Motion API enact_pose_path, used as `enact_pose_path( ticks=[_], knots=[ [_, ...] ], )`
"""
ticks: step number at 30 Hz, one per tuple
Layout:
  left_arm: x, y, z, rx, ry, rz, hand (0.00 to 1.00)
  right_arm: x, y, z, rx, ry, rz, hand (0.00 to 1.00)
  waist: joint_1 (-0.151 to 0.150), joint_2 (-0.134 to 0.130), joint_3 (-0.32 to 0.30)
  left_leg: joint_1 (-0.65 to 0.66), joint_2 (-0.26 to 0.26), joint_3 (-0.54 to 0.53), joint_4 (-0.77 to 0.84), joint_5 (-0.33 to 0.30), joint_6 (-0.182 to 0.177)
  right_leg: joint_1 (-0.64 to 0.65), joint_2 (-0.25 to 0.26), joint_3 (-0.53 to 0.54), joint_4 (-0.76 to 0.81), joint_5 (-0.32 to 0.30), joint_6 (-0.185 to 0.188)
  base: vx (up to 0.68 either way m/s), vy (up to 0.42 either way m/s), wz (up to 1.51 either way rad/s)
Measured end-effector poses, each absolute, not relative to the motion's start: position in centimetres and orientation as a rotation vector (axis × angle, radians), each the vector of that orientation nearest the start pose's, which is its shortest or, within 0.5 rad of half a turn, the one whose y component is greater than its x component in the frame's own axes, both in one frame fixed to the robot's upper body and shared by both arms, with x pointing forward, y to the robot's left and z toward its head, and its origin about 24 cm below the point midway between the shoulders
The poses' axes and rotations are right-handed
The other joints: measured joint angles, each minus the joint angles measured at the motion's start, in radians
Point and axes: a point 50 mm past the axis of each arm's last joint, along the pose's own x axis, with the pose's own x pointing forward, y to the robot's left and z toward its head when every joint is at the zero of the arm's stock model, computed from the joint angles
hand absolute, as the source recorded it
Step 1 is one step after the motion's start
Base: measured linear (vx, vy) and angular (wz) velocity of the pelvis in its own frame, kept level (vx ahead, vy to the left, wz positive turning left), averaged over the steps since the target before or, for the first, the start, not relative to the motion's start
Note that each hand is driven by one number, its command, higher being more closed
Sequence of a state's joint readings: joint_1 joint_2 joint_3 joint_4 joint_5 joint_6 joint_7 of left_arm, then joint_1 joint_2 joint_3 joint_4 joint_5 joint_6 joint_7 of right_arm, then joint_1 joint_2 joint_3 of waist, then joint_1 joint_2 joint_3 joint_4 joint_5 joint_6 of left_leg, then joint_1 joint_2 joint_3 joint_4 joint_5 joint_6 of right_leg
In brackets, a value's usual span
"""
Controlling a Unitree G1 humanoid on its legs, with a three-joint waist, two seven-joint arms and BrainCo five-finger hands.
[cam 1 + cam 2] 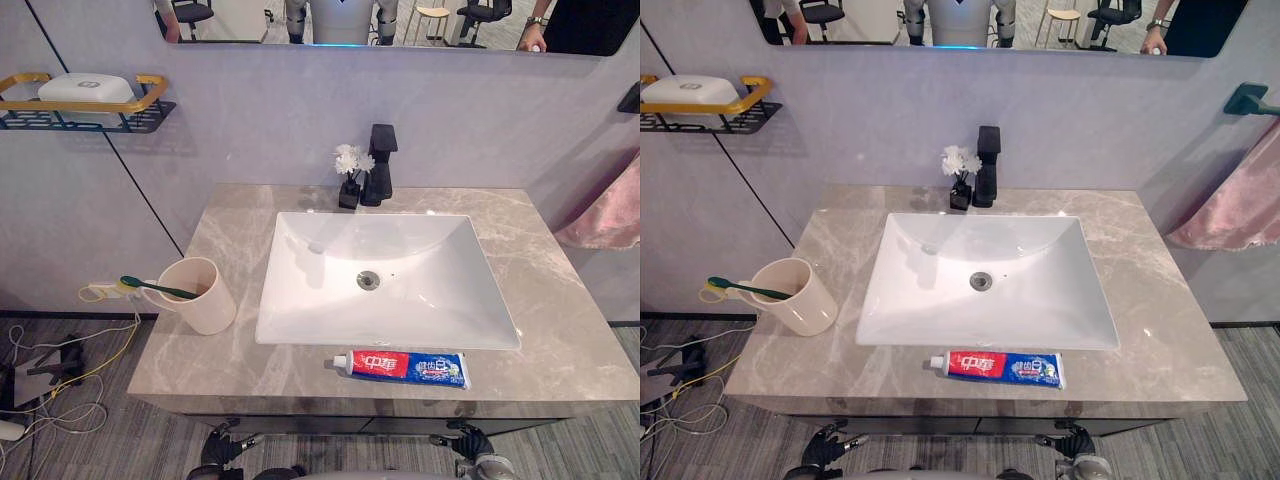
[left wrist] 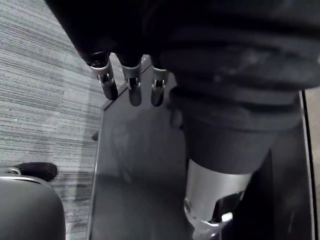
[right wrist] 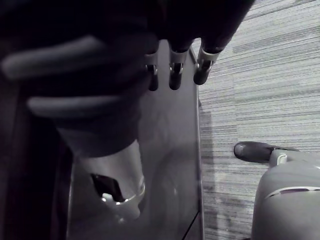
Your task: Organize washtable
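While both arms are hanging below the front edge of the tabletop [image 1: 560, 330], I'm keeping my left robot hand [image 2: 134, 85] and right robot hand [image 3: 174, 75] loose, fingers straight, gripping nothing. Tidying isn't started yet, I'd say: the toothpaste tube [image 1: 405, 367] is lying along that front edge, just before the sink [image 1: 300, 300], and the toothbrush [image 1: 158, 288] is sitting in the cup [image 1: 200, 297] at the left. Next I'm needing to raise a robot hand over the edge; open room is lying right of the sink.

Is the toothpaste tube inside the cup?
No, the toothpaste tube lies flat on the counter in front of the sink, apart from the cup.
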State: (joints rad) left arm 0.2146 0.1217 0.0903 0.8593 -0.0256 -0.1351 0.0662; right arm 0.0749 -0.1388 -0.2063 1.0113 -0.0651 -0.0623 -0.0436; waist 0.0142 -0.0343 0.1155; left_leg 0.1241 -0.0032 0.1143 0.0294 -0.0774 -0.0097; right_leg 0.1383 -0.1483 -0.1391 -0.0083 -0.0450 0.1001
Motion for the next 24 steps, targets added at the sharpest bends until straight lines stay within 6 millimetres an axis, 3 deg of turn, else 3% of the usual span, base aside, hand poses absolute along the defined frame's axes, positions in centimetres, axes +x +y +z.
enact_pose_path(
  ticks=[8,16,20,24],
  knots=[
    [9.0,21.4,-14.8,0.085,0.953,0.235,0.00,8.7,-24.3,-15.2,0.013,1.035,-0.415,0.00,-0.002,0.014,0.005,0.060,0.006,0.001,-0.093,0.048,-0.007,0.033,0.000,-0.028,-0.018,0.007,0.012,-0.02,-0.016,0.04],
    [8.9,21.8,-14.9,0.076,0.964,0.260,0.00,8.0,-25.5,-15.0,0.066,1.026,-0.516,0.00,-0.001,0.016,0.007,0.068,0.007,-0.002,-0.099,0.054,-0.013,0.052,-0.005,-0.055,-0.028,0.011,0.019,-0.03,-0.012,0.07],
    [8.7,24.6,-14.3,0.078,0.947,0.365,0.00,8.0,-27.2,-14.5,0.055,1.006,-0.562,0.00,-0.003,0.019,0.010,0.070,0.008,-0.021,-0.099,0.058,-0.017,0.066,-0.011,-0.083,-0.030,0.010,0.020,-0.02,-0.012,0.15],
    [8.6,29.7,-12.6,0.121,0.899,0.521,0.00,8.0,-29.4,-13.7,0.022,0.985,-0.599,0.00,-0.002,0.029,0.014,0.076,0.012,-0.034,-0.103,0.063,-0.023,0.079,-0.009,-0.104,-0.031,0.008,0.022,-0.04,-0.016,0.12]
  ],
)
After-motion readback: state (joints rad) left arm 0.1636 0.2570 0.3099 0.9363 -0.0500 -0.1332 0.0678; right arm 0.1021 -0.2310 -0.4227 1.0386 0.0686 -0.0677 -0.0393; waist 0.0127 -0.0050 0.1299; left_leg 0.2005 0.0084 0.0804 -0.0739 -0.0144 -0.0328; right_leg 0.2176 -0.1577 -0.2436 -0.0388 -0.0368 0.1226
